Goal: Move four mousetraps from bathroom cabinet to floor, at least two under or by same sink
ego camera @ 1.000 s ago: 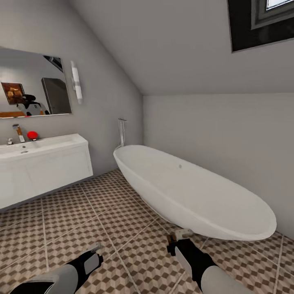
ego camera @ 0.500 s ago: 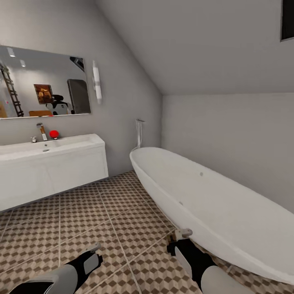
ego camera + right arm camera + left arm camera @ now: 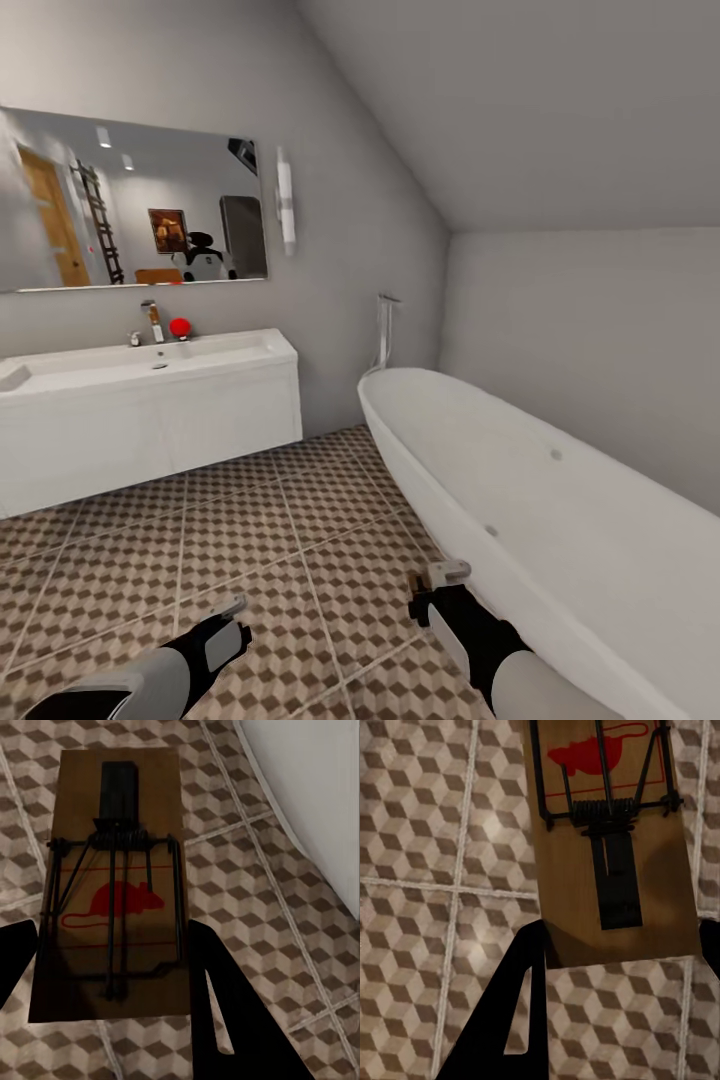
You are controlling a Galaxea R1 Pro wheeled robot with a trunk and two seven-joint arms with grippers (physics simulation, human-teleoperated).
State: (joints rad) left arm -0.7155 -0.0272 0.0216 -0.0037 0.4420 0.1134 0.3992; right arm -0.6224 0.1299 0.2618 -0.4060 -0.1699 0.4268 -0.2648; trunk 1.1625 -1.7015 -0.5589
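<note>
My left gripper [image 3: 226,622] hangs low over the bathroom floor [image 3: 250,520], shut on a mousetrap [image 3: 615,840], a brown wooden board with a red mouse print and a wire spring. My right gripper [image 3: 445,582] holds a second mousetrap [image 3: 112,892] the same way, just above the tiles beside the bathtub. The black fingers [image 3: 510,1020] of the left gripper and the fingers [image 3: 225,1005] of the right one flank each board. The sink [image 3: 150,362], white with a chrome tap [image 3: 153,320], stands at the far left on its wall-hung vanity. The cabinet is in view.
A white oval bathtub [image 3: 530,500] runs along the right wall, close to my right arm. A mirror [image 3: 120,200] hangs over the sink, and a red object [image 3: 180,327] sits on the basin's rim. Open tiled floor lies between me and the vanity.
The whole view has swung to the left: sink and mirror have moved toward the middle, the bathtub toward the right. Both arms keep their place in the picture, each still holding its mousetrap.
</note>
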